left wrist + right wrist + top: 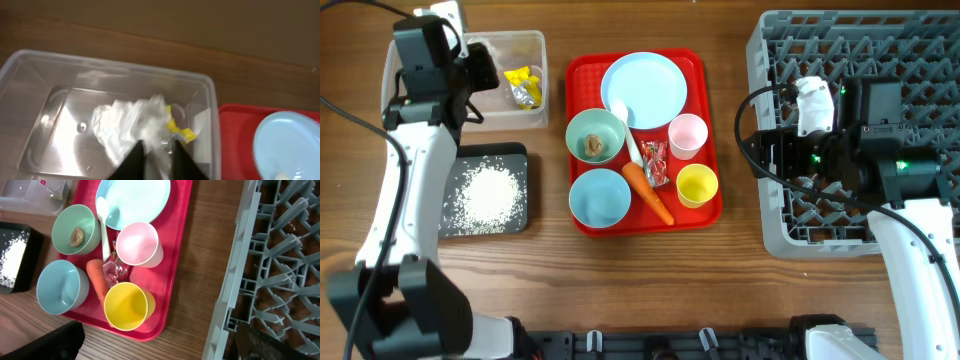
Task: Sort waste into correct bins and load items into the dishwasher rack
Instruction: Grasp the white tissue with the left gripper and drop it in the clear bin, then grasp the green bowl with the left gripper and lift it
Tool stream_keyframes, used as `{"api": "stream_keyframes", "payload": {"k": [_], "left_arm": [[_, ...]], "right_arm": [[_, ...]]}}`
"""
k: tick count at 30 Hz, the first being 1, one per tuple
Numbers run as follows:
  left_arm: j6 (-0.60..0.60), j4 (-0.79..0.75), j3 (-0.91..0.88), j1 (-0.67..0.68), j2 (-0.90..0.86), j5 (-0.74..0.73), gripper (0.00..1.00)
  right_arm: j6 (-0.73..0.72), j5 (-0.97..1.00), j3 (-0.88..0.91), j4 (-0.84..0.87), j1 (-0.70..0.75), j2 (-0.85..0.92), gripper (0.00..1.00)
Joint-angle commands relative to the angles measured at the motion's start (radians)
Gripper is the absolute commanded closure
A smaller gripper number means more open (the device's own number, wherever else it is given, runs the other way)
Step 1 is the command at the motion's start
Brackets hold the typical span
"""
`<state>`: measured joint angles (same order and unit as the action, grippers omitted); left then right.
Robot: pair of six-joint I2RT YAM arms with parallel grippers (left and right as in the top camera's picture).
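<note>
The rack (772,42) stands at right; the right gripper (160,346), jaws wide, hangs by its left edge. The red tray (706,88) holds the plate (645,88), 2 bowls (595,135), 2 cups (687,135) and carrot (648,192). The left gripper (159,150), jaws narrow, is letting go of the tissue (125,125) high above the tub (30,75).

Nothing readable anywhere, honestly. The yellow wrapper (523,84) in the clear tub (510,38) looks like it has some print, but it's too small and blurry to make out. Same with the red-foil wrapper (655,162) on the red tray (582,80).
</note>
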<state>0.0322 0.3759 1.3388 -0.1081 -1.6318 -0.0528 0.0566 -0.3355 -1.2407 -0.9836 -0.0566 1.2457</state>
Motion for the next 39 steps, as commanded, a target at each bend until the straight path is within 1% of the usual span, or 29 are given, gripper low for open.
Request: {"api": "stream_keyframes", "payload": {"k": [1,5,6,7,10,15,17,19,21,25,29,30,32,33,35,37,39], "left_arm": [[0.010,0.006,0.005,0.006,-0.084,-0.014,0.00],[0.010,0.006,0.005,0.039,-0.073,-0.094,0.00],[-0.008,0.049,0.005,0.105,-0.029,-0.114,0.00],[-0.026,0.067,0.005,0.123,-0.021,-0.114,0.01],[-0.050,0.157,0.005,0.242,-0.008,-0.107,0.02],[-0.050,0.347,0.004,0.415,-0.055,-0.107,0.14],[-0.050,0.373,0.003,0.467,-0.084,-0.106,0.16],[-0.050,0.369,0.003,0.525,-0.140,-0.071,0.19],[-0.050,0.355,0.003,0.550,-0.197,-0.039,0.20],[-0.046,0.336,0.003,0.562,-0.323,-0.040,0.26],[-0.047,0.331,0.003,0.562,-0.355,-0.039,0.34],[-0.046,0.324,0.003,0.562,-0.355,-0.040,0.39],[-0.046,0.307,0.003,0.562,-0.355,-0.040,0.58],[-0.046,0.300,0.003,0.562,-0.354,-0.040,0.66],[-0.046,0.293,0.004,0.562,-0.352,-0.040,0.78],[-0.041,0.294,0.011,0.562,-0.349,-0.039,0.96],[0.008,0.302,0.024,0.562,-0.332,-0.039,0.96]], "right_arm": [[-0.007,0.007,-0.014,0.010,-0.004,0.010,0.00],[-0.005,0.007,-0.014,0.007,-0.004,0.010,0.00],[-0.005,0.007,-0.014,0.007,-0.004,0.010,0.00],[-0.005,0.007,-0.014,0.007,-0.004,0.010,0.00],[-0.007,0.007,-0.014,0.010,-0.004,0.010,0.00],[-0.006,0.007,-0.014,0.006,-0.004,0.010,0.00],[-0.005,0.007,-0.014,0.010,-0.004,0.010,0.00],[-0.005,0.007,-0.014,0.012,-0.004,0.010,0.00],[-0.006,0.007,-0.014,0.006,-0.004,0.010,0.00],[-0.005,0.007,-0.014,-0.005,-0.004,0.010,0.00],[-0.005,0.007,-0.014,-0.004,-0.004,0.010,0.00],[-0.004,0.007,-0.014,-0.004,-0.004,0.010,0.00],[-0.004,0.007,-0.014,-0.004,-0.004,0.010,0.00],[-0.005,0.007,-0.014,-0.004,-0.004,0.010,0.00],[-0.004,0.007,-0.014,-0.004,-0.004,0.010,0.00],[-0.004,0.007,-0.014,-0.004,-0.004,0.010,0.00],[-0.004,0.007,-0.014,-0.003,-0.004,0.010,0.00]]}}
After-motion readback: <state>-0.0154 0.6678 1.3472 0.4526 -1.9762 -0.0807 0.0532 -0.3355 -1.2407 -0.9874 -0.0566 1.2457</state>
